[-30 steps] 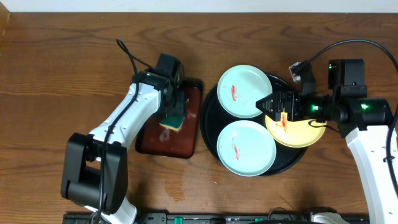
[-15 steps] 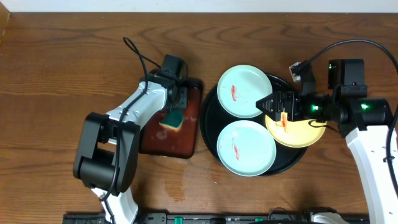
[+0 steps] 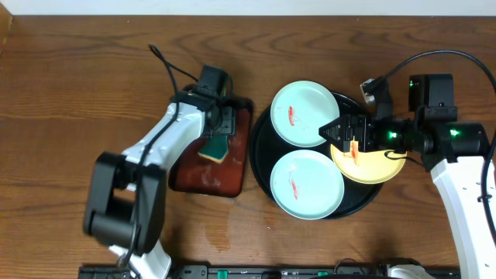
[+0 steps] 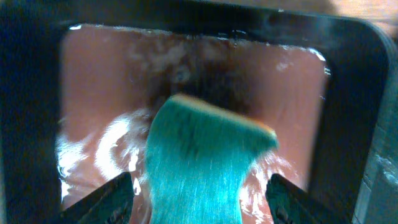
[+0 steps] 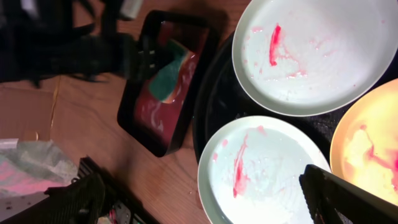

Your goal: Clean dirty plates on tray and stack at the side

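The black tray [image 3: 262,159] holds three plates, each with a red smear: a pale one at the back [image 3: 304,114], a pale one at the front [image 3: 307,184] and a yellow one [image 3: 372,164] on the right. My right gripper [image 3: 335,130] hovers open and empty over the tray at the yellow plate's left edge. In the right wrist view the gripper [image 5: 211,199] is above the front plate [image 5: 261,174], with the back plate [image 5: 317,50] and the yellow plate [image 5: 367,137] beside it. My left gripper [image 3: 217,133] is open astride a green sponge [image 4: 199,155], apart from its sides.
The sponge [image 3: 213,149] lies in wet liquid in a small reddish-brown tray [image 3: 205,178] just left of the black tray. A crumpled pale sheet [image 5: 31,168] lies at the table's front. Bare wood stretches left and behind.
The left arm's elbow has swung while its gripper stayed over the sponge in the reddish-brown tray. The right arm and the plates have not moved.
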Controlling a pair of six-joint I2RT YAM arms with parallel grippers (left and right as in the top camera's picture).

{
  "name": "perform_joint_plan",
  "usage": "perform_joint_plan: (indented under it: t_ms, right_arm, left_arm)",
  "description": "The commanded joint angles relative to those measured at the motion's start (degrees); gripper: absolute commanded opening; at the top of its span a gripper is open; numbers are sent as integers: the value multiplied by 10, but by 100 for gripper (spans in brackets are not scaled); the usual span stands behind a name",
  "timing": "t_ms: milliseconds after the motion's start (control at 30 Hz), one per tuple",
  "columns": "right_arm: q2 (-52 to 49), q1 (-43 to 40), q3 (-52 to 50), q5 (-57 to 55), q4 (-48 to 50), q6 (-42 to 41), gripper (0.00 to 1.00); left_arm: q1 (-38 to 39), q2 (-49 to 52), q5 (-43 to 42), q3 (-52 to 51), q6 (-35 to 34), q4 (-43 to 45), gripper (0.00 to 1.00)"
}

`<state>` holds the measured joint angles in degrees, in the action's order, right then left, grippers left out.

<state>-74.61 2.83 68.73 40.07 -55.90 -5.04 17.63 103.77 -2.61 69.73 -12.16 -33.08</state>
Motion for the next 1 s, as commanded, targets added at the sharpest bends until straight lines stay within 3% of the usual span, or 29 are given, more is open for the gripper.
perform_joint_plan:
  t_ms: [0, 167, 400, 467, 533, 567, 767, 833, 967]
  right_arm:
    - [3, 3, 12, 3, -1, -5, 99]
    - [3, 3, 12, 2, -1, -5, 99]
    - [3, 3, 12, -28, -18, -5, 97]
    - [3, 3, 12, -70, -37, -5, 92]
    - [3, 8, 12, -108, -59, -5, 88]
    - [3, 12, 12, -125, -70, -6, 87]
    - [3, 51, 5, -224, -127, -43, 75]
    - [3, 69, -10, -268, -127, -72, 67]
    - [3, 88, -58, -344, -101, -124, 66]
  left_arm:
    - [-2, -45, 3, 8, 1, -40, 70]
    - [0, -43, 3, -5, -4, -97, 59]
    - [0, -6, -1, -67, -4, -43, 52]
    - [0, 6, -7, -80, -4, -23, 42]
    - [0, 15, -8, -85, -3, -15, 10]
    - [0, 17, -8, -85, -4, -15, 8]
    - [-1, 5, -7, -66, 12, -34, 8]
    - [-1, -6, -7, -50, 12, -56, 8]
    - [-1, -36, -8, -17, 12, -98, 7]
